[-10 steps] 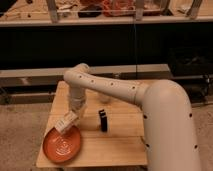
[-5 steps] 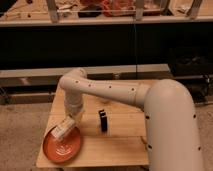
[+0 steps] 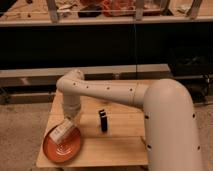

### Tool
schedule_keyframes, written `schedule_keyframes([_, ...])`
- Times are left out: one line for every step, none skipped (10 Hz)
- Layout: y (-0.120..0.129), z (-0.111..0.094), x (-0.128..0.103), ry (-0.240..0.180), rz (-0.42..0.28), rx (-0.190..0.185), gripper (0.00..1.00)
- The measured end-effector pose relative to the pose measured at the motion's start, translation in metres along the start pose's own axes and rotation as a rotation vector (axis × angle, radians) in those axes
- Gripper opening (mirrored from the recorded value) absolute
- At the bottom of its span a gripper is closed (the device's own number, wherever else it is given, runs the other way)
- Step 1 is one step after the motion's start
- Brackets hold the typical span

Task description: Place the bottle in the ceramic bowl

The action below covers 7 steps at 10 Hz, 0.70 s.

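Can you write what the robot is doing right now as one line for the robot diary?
end effector: over bowl's far edge | bottle: at end effector, low over ceramic bowl | black block: upright on table | step: placing

The gripper [image 3: 68, 123] hangs over the left part of a light wooden table [image 3: 125, 142]. A small black upright block [image 3: 102, 120] stands near the table's middle. Behind runs a dark shelf [image 3: 100, 45].

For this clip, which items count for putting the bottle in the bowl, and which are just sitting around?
Part of the job:
- bottle, over the bowl's upper edge
- ceramic bowl, front left of the table
- gripper, just above the bottle

Just lying about:
- black upright block, mid-table
- wooden table
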Motion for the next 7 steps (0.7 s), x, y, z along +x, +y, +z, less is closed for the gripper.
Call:
schedule_keyframes([-0.0007,0.0005,-0.0018,0.0,-0.004,-0.001,0.01])
schedule_keyframes([-0.0003,0.0009,-0.0019,0.001,-0.005,-0.003,0.06])
schedule_keyframes([-0.0002,0.0006,-0.0014,0.002,-0.006,-0.003,0.12])
schedule_keyframes([0.0,0.0012,-0.0015,0.003,-0.008,-0.005,0.14])
schedule_keyframes([-0.0008,0.0017,-0.0028,0.005,-0.012,-0.006,0.14])
schedule_keyframes([-0.0015,0.0024,-0.0043,0.005,-0.016,-0.007,0.14])
schedule_keyframes([-0.0019,0.003,-0.0052,0.005,-0.019,-0.008,0.14])
